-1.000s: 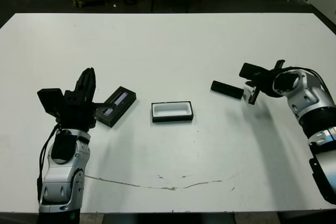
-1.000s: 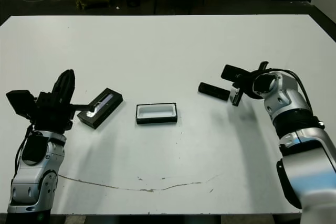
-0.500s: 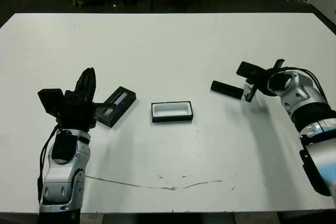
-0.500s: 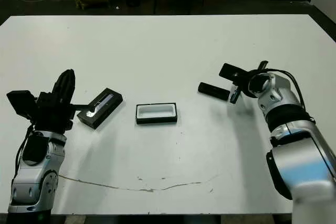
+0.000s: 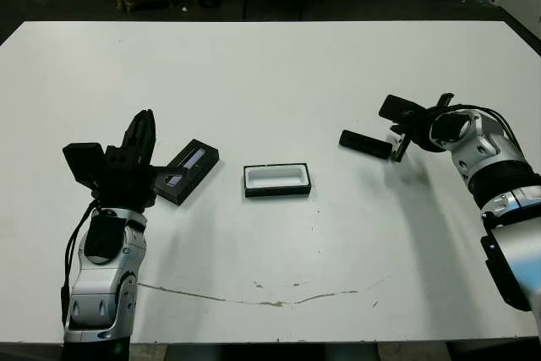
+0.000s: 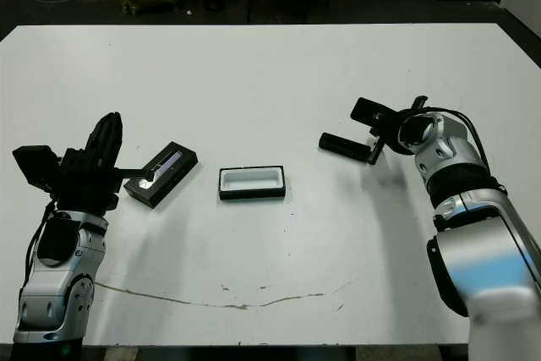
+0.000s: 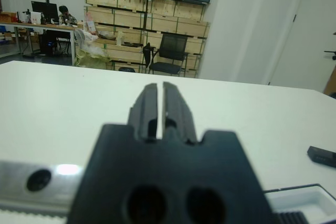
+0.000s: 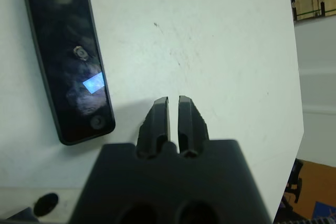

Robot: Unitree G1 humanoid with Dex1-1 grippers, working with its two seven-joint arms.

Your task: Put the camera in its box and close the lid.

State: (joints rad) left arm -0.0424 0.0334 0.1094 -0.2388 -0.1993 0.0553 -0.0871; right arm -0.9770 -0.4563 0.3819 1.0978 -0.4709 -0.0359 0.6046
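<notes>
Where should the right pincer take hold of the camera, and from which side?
Probably at the middle of the camera, from above, fingers across its narrow width. It lies flat as a slim bar, so only the long edges give grip.

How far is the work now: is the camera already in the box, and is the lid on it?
Nothing is finished. The box stands open and empty mid-table. The camera lies on the table to its right, with the right tool shut just beside its end and holding nothing. The lid lies left of the box, near the shut left tool. Still left: grasping the camera, placing it, closing the lid.
</notes>
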